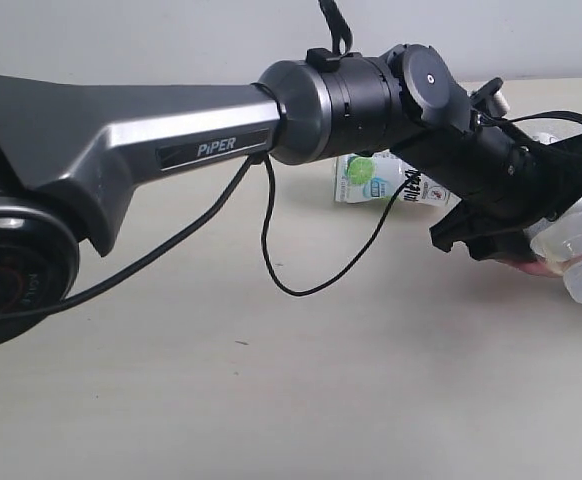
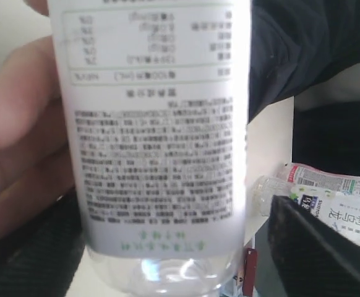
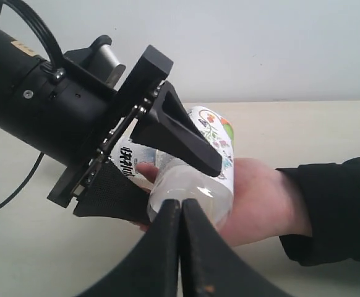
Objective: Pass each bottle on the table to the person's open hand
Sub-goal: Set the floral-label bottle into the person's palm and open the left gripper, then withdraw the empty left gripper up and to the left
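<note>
At the right edge of the exterior view you will find the left gripper point(image 3: 180, 185), reached across the table point(image 1: 321, 390) to the person's open hand point(image 3: 260, 201). Its jaws stand wide, one on each side of the clear bottle point(image 2: 155, 154). In the left wrist view, note the gap between that bottle and one finger point(image 2: 316, 247). You cannot tell whether the opposite pad point(image 3: 112, 198) touches the bottle. The bottle lies on its side across the palm, with the fingers of the hand under its label; the hand bears it from below. Check the right gripper point(image 3: 180, 207) in its own wrist view: its fingers are pressed together with nothing between them, and it hangs just in front of the bottle's clear end. Two more bottles, a green-labelled bottle point(image 1: 363, 178) and a second labelled bottle point(image 1: 426, 190), lie on their sides on the table behind the left arm point(image 1: 171, 140). The arm's wrist covers part of both. A black cable point(image 1: 271, 240) loops down from the arm in front of the table. A dark sleeve point(image 3: 334, 210) covers the person's forearm.
</note>
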`<state>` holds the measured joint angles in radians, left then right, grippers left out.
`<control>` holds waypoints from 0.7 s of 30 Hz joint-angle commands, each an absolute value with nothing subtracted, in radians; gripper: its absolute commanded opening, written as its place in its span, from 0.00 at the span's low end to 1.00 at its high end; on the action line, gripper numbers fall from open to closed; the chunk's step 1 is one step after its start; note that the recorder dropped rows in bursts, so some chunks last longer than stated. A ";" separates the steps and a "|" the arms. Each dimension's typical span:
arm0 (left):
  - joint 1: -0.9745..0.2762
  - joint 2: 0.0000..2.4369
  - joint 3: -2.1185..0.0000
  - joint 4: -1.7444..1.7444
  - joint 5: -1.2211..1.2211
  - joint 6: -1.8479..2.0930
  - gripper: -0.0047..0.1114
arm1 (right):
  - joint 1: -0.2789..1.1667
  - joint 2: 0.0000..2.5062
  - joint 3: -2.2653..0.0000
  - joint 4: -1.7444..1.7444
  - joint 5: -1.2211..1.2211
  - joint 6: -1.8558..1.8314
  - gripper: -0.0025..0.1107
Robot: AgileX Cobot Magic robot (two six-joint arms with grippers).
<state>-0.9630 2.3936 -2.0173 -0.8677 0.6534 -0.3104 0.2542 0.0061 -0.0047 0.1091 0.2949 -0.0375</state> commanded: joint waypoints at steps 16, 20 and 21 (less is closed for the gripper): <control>-0.897 2.277 -2.022 -0.850 0.923 -0.103 0.70 | 0.256 0.000 0.000 0.107 0.287 -0.039 0.02; -0.876 2.238 -2.022 -0.795 0.994 -0.077 0.70 | 0.256 0.000 0.000 0.107 0.287 -0.039 0.02; -0.874 2.228 -2.022 -0.768 1.006 -0.075 0.70 | 0.256 0.000 0.000 0.107 0.287 -0.039 0.02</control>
